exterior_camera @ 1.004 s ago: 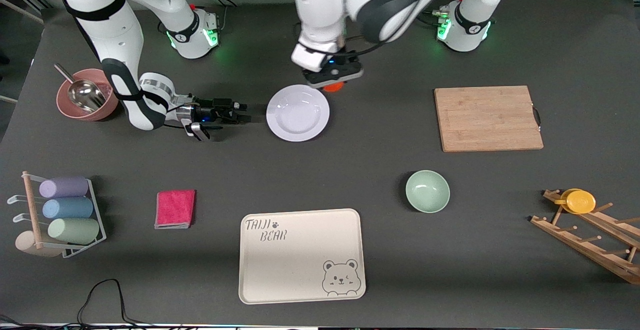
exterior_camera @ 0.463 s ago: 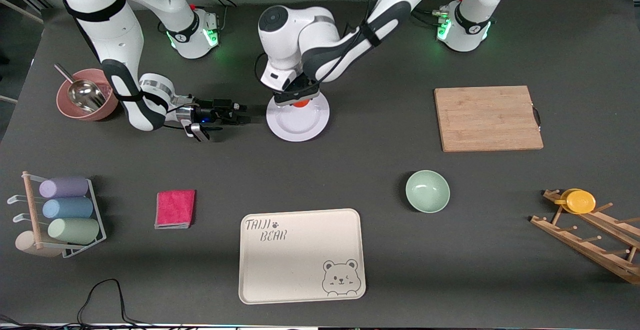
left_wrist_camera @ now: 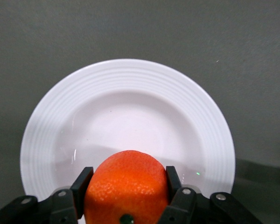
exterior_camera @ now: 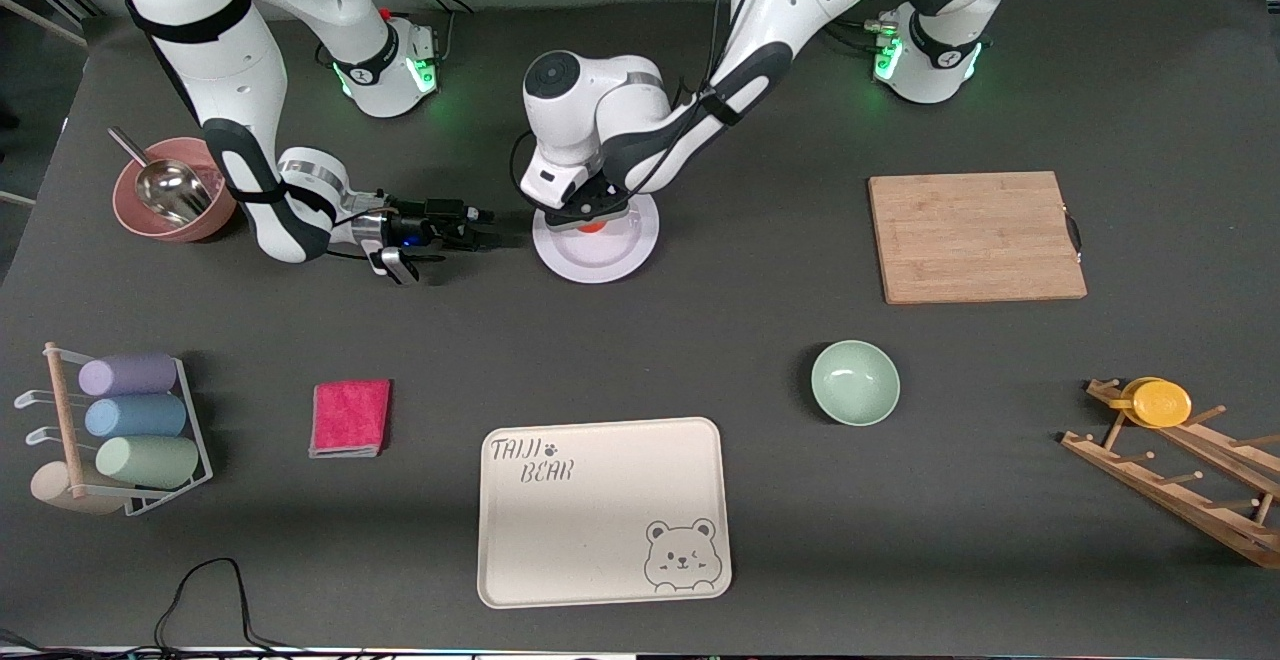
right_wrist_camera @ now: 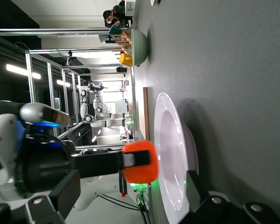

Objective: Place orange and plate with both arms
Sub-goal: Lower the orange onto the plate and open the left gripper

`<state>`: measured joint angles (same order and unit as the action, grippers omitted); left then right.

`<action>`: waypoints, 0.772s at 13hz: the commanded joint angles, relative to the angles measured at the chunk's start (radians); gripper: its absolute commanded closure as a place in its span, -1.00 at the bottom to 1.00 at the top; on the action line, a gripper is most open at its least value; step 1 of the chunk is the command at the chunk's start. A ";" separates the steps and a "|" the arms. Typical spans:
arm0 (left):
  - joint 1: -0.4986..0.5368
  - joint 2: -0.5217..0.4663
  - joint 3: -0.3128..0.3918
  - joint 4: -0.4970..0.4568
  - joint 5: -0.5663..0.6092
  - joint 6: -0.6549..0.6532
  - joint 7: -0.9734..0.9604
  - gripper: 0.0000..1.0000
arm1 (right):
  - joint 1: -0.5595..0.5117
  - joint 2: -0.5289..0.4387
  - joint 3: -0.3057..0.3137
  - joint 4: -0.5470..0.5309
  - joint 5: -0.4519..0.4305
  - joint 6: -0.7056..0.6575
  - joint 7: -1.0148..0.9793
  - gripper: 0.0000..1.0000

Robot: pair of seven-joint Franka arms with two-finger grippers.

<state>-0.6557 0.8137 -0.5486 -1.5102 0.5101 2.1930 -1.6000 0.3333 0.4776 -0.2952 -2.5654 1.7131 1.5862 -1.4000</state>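
Note:
The white plate (exterior_camera: 600, 258) lies on the dark table, toward the arms' bases. My left gripper (exterior_camera: 590, 218) hangs low over it, shut on the orange (exterior_camera: 595, 227). In the left wrist view the orange (left_wrist_camera: 126, 186) sits squeezed between both black fingers (left_wrist_camera: 81, 184), with the plate's ribbed rim (left_wrist_camera: 126, 70) under it. From the right wrist view the orange (right_wrist_camera: 141, 162) hangs just off the plate's well (right_wrist_camera: 170, 154). My right gripper (exterior_camera: 488, 237) lies low beside the plate, toward the right arm's end, open and pointing at its rim, with nothing held.
A pink bowl with a metal scoop (exterior_camera: 170, 202) stands beside the right arm. A wooden cutting board (exterior_camera: 975, 237), a mint-green bowl (exterior_camera: 855, 382), a beige bear tray (exterior_camera: 603, 510), a pink cloth (exterior_camera: 350, 417), a cup rack (exterior_camera: 130, 430) and a wooden rack with a yellow cup (exterior_camera: 1160, 402) are spread around.
The left arm carried the orange from beside the plate's rim to over the plate and came down low. The right arm has stayed still.

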 commanded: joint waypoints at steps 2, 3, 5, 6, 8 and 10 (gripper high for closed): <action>-0.028 0.038 0.012 0.016 0.024 0.007 -0.015 0.03 | 0.016 -0.007 -0.012 0.014 0.026 -0.014 -0.017 -1.00; -0.038 0.039 0.015 0.016 0.025 0.008 -0.012 0.03 | 0.016 -0.007 -0.012 0.019 0.025 -0.014 -0.017 -1.00; -0.045 0.041 0.038 0.018 0.027 0.033 -0.006 0.02 | 0.016 -0.010 -0.012 0.017 0.025 -0.023 -0.019 -1.00; -0.051 0.045 0.041 0.018 0.028 0.034 -0.005 -0.17 | 0.016 -0.010 -0.012 0.021 0.025 -0.028 -0.019 -1.00; -0.051 0.045 0.048 0.018 0.033 0.030 0.008 -1.00 | 0.010 -0.010 -0.012 0.040 0.025 -0.037 -0.016 -1.00; -0.048 0.035 0.049 0.018 0.033 0.011 0.025 -1.00 | 0.010 -0.010 -0.012 0.045 0.025 -0.046 -0.016 -1.00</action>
<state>-0.6862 0.8548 -0.5183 -1.5096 0.5308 2.2179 -1.5927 0.3331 0.4765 -0.2968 -2.5222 1.7146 1.5587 -1.4000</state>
